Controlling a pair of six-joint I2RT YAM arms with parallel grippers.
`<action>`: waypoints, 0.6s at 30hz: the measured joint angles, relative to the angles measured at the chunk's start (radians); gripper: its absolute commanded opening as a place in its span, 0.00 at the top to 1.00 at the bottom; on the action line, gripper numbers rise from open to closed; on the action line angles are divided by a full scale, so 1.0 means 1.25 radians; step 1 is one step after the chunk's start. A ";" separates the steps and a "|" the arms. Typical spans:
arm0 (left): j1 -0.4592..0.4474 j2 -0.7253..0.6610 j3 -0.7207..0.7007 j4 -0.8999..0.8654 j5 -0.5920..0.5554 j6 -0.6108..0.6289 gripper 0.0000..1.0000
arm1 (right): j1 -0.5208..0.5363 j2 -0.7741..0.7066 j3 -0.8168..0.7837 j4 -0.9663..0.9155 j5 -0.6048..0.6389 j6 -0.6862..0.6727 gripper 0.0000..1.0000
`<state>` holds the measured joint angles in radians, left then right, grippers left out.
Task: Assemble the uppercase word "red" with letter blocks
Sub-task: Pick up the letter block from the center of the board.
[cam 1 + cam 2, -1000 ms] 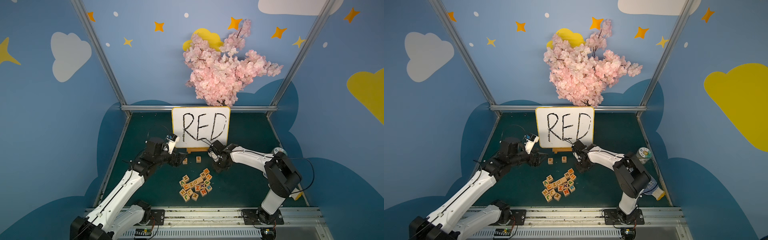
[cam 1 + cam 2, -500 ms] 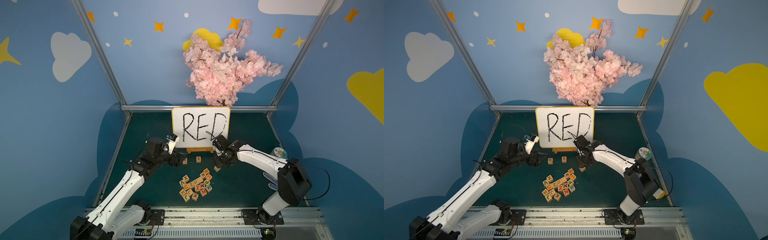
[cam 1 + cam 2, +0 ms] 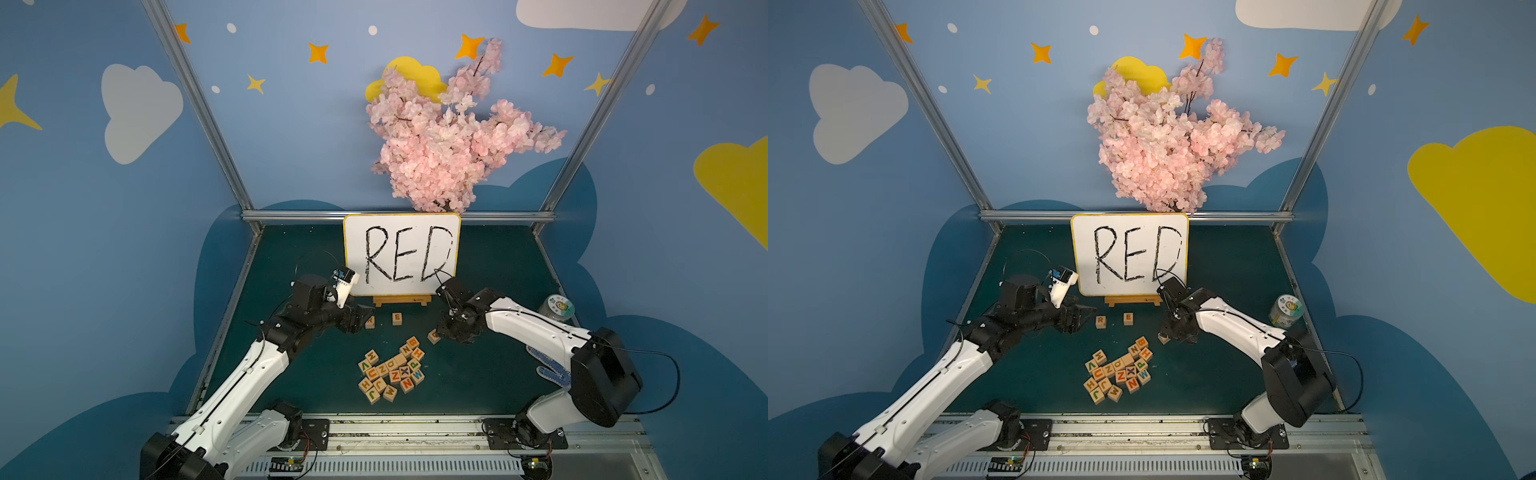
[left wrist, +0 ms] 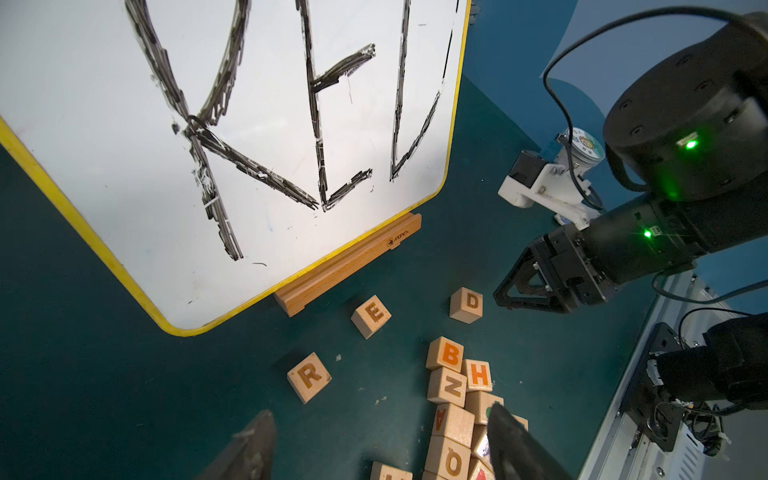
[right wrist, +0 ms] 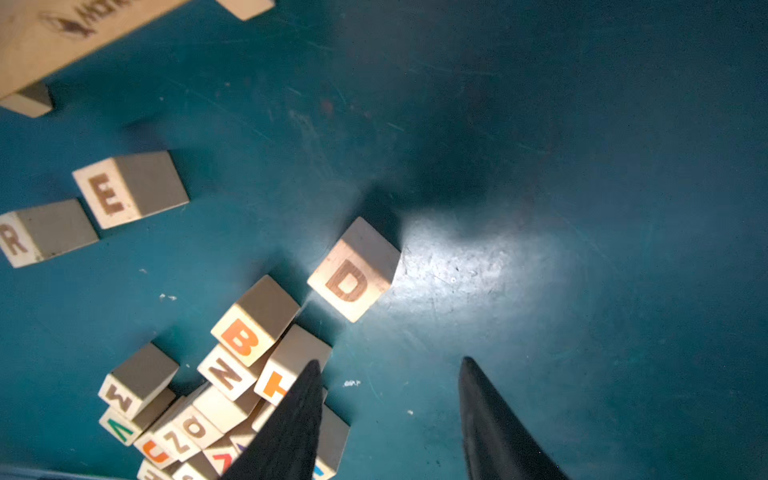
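Both at once, holding left fingers (image 4: 257,440) spread near the R block (image 4: 308,376) and right fingers (image 5: 299,415) spread just beside the D block (image 5: 353,278). Leaving it on the counter (image 5: 582,166) by the pile (image 3: 390,374), apart from the E block (image 4: 371,316).

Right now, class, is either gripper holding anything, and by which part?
Nothing is held: left gripper and right gripper are open, empty; the D block lies free.
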<state>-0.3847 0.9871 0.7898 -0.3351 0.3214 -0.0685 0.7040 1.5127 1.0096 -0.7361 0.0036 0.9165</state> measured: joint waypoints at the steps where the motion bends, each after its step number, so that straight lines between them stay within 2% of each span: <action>1: 0.000 0.000 0.000 0.000 0.000 0.000 0.21 | 0.000 0.003 0.000 0.001 -0.005 0.020 0.42; 7: 0.000 0.000 0.000 0.000 -0.001 0.001 0.21 | 0.000 0.043 0.000 0.029 -0.039 0.102 0.36; 18: 0.001 -0.013 0.000 -0.001 -0.003 0.001 0.20 | -0.002 0.128 0.070 0.041 -0.073 0.135 0.36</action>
<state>-0.3836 0.9703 0.7898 -0.3359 0.3172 -0.0669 0.7010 1.6733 1.0969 -0.6846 -0.0872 1.0855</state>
